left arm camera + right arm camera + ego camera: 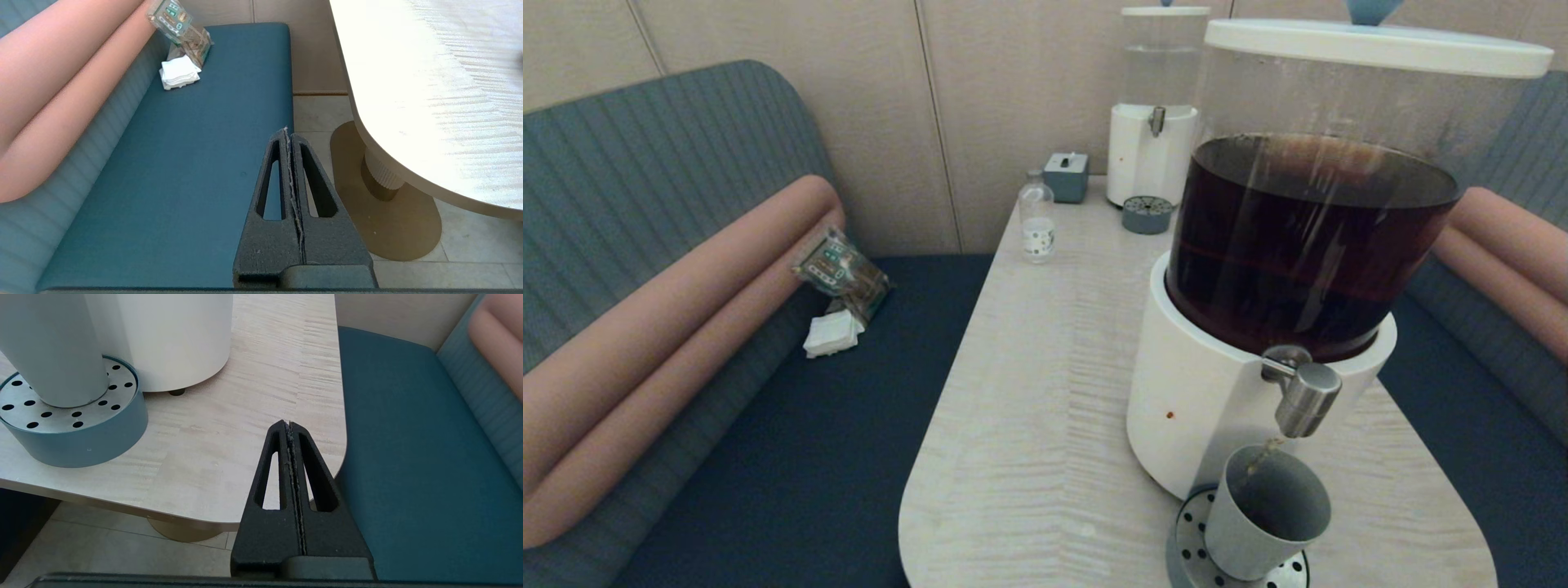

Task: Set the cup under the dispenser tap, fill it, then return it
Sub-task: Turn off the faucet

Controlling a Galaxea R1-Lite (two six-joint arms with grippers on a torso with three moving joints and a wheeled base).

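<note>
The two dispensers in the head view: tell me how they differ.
The near dispenser looks far larger and holds dark brown liquid; the far dispenser by the wall holds clear liquid. The near one's drip tray carries the cup beneath the dispenser tap, with a thin stream falling in; the far one's drip tray is bare. Both have white bases, white lids and clear tanks.
</note>
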